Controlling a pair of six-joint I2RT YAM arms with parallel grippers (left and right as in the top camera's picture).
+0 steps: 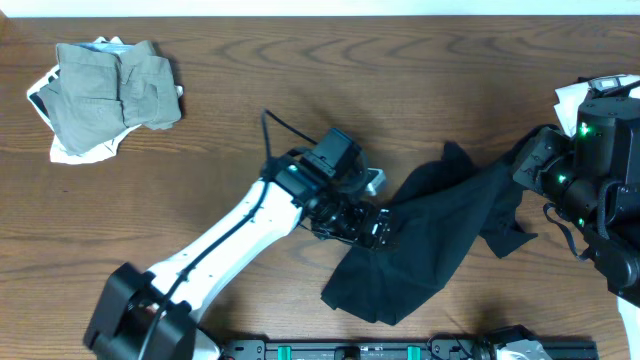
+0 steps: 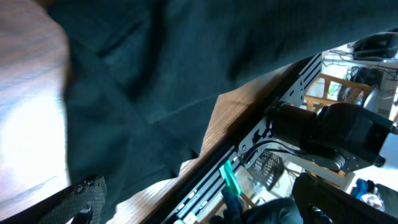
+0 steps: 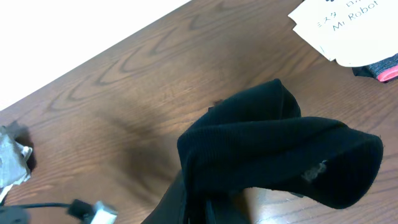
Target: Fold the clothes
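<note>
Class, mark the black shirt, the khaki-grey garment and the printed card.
black shirt (image 1: 440, 235): overhead view, middle of the cloth.
khaki-grey garment (image 1: 105, 90): overhead view, top fold.
printed card (image 3: 348, 34): right wrist view, lettered face.

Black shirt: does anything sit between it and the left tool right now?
Nothing visible does. The open left tool is at the black shirt's left edge, over the cloth. The right tool pinches its right end. The other clothes lie off at the table's far-left corner.

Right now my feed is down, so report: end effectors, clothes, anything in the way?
Left end effector open at edge of black shirt. Right end effector shut on its opposite side. Shirt crumpled, unfolded. Khaki garment bundled well aside, nothing in the way.
</note>
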